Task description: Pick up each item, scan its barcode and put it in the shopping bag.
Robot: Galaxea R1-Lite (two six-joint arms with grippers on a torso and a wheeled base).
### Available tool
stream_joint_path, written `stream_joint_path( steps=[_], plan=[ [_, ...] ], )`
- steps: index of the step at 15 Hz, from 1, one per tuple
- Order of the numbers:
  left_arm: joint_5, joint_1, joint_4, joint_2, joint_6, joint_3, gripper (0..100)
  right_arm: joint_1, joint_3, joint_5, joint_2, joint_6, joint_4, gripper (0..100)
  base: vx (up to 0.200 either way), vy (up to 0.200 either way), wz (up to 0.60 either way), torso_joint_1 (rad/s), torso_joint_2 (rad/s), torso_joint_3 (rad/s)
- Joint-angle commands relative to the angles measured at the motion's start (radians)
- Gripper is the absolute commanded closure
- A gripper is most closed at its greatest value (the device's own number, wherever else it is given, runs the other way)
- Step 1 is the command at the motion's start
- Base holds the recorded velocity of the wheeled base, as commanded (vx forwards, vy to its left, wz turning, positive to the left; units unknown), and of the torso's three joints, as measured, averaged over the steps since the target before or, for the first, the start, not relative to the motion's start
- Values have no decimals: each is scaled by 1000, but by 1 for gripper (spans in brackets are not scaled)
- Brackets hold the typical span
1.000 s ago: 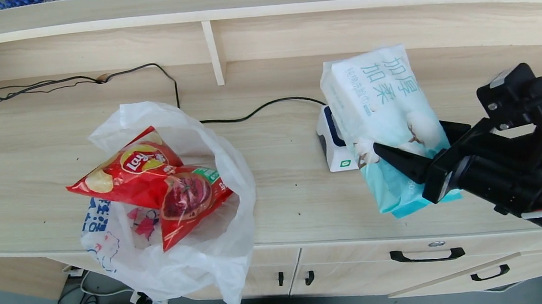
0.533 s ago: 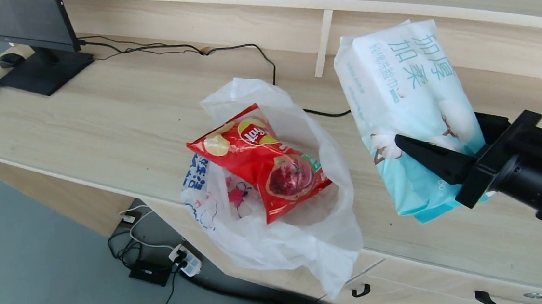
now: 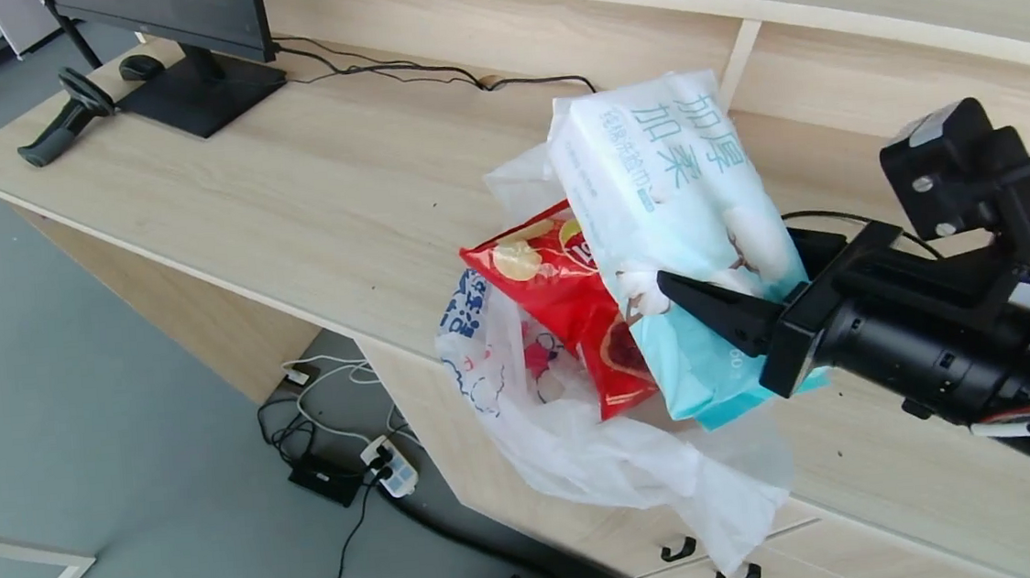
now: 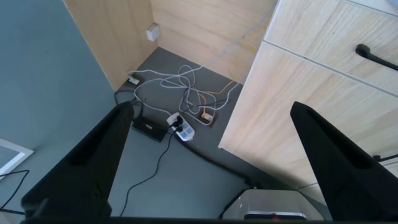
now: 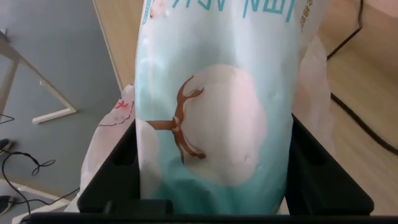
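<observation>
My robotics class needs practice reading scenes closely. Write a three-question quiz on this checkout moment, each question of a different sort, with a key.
1. True or false: the right gripper is shut on the tissue pack.
2. What sits in the mouth of the shopping bag? A: a red chip bag; B: a bottle; C: a keyboard.
3. Fill the gap: the left gripper, holding nothing, is ____.
Key: 1 true; 2 A; 3 open.
</observation>
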State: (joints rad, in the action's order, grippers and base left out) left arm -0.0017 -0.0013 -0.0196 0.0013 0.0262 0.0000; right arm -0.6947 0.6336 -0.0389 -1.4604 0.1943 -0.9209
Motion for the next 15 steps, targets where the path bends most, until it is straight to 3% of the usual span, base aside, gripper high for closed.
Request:
stream_joint_path(
  steps=[1,5,15],
  plan=[
    [0,0,-2,0,-2,0,0,-3,14,1,-113,-4,-18,100,0,0,0,0,0,0],
    [0,0,-3,0,-3,0,0,-16,41,1,-181,-6,-33,100,0,0,0,0,0,0],
    [0,0,-3,0,-2,0,0,67,106,-4,-193,-49,-53,100,0,0,0,0,0,0]
  ],
)
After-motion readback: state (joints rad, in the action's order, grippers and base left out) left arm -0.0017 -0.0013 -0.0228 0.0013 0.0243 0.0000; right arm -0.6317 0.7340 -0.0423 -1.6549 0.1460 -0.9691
